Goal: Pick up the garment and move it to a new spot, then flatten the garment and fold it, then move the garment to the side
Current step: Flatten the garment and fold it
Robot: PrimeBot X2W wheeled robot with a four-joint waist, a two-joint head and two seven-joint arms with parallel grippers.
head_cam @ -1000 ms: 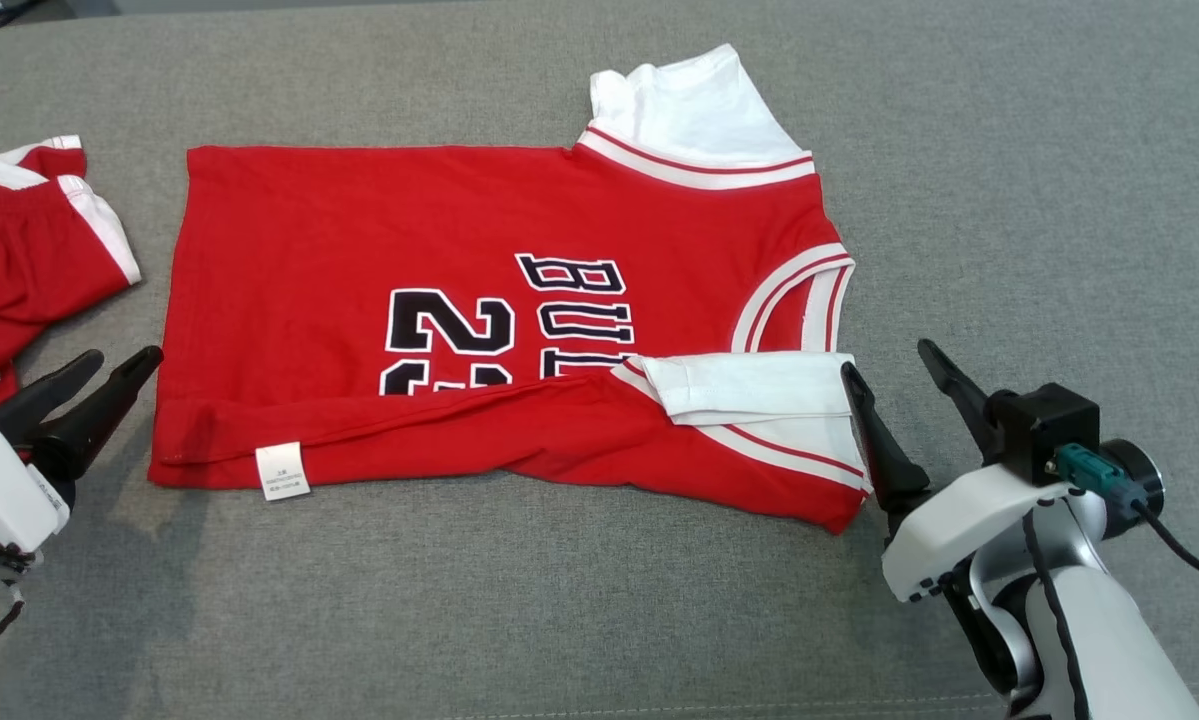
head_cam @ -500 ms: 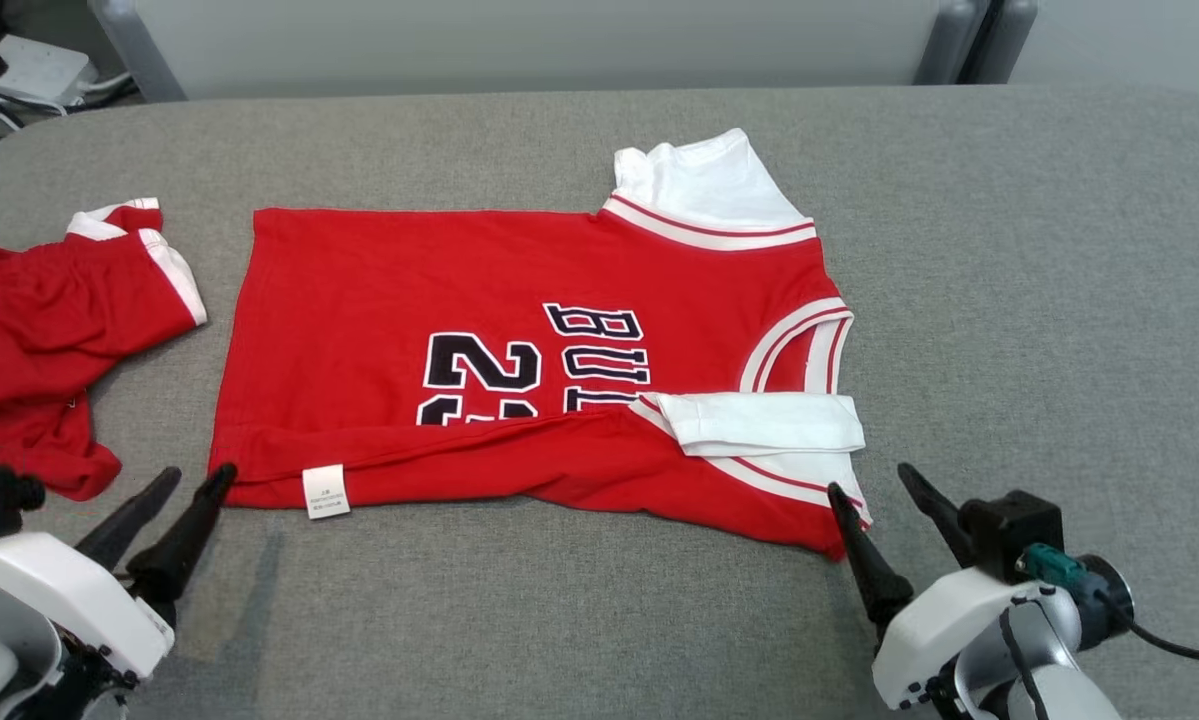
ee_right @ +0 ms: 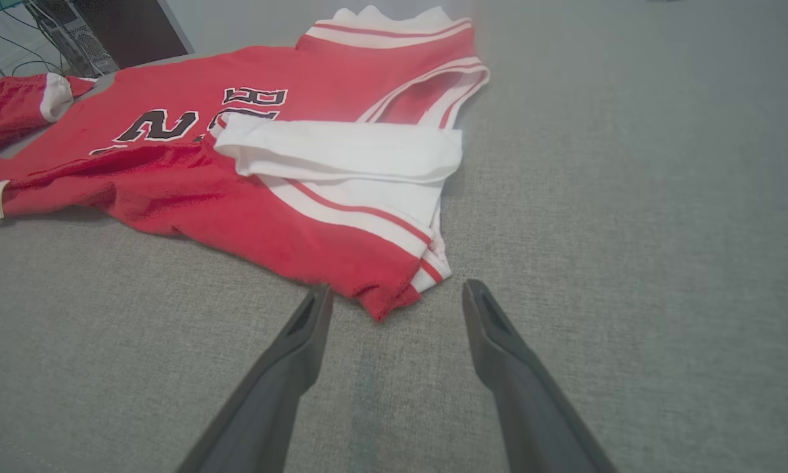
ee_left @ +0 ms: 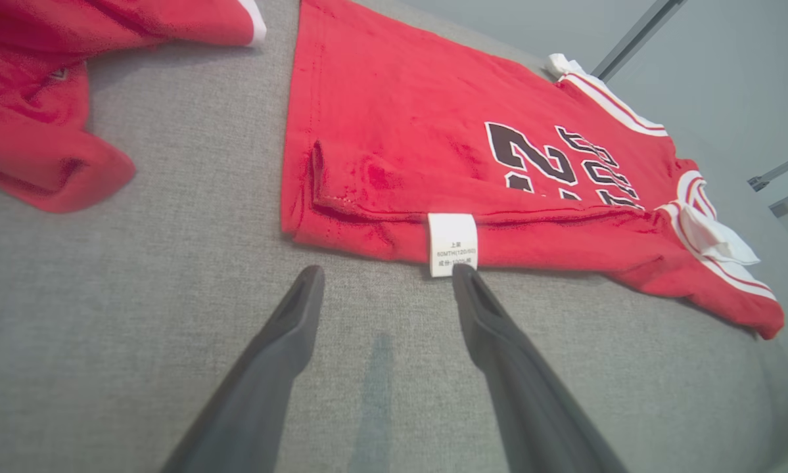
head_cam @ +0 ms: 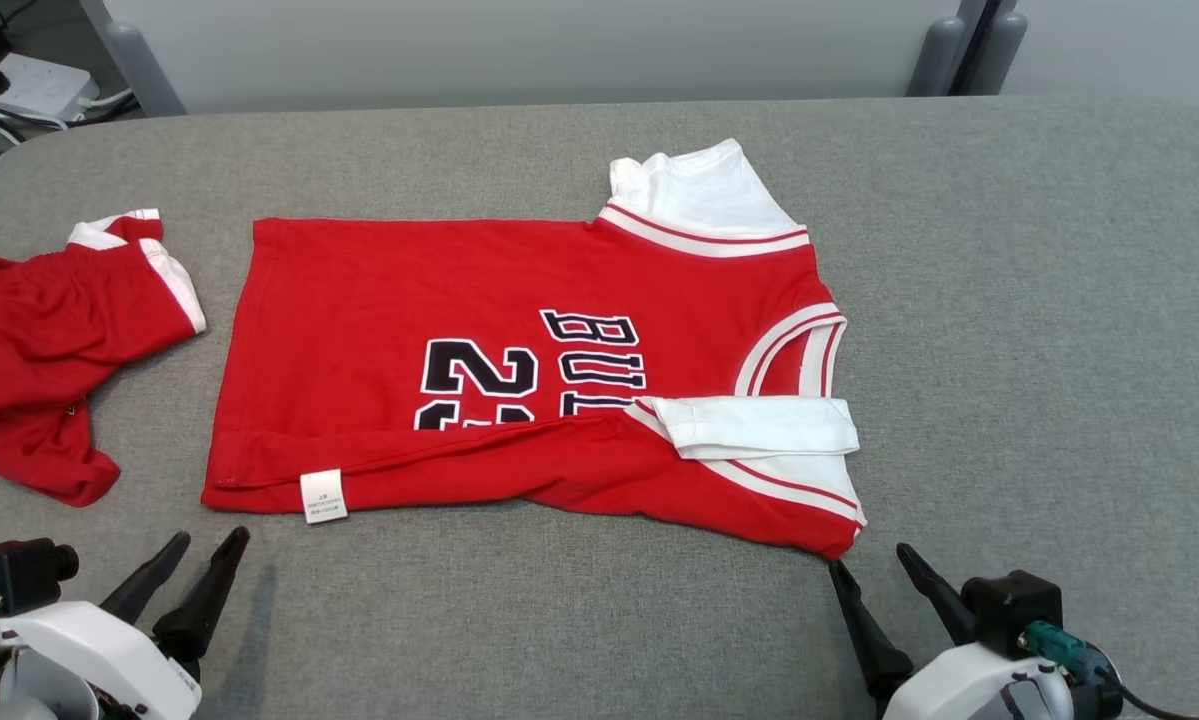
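While the jersey lies part-folded, shorts sit beside it.
Left gripper, right gripper: fingers apart, just before the jersey.

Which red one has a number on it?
The flat jersey in the middle: black letters and a number show on it. The crumpled red garment at its left shows none.

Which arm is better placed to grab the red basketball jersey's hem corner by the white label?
Left: the open left gripper points at the red basketball jersey beside its white label; the right gripper sits at the sleeve end.
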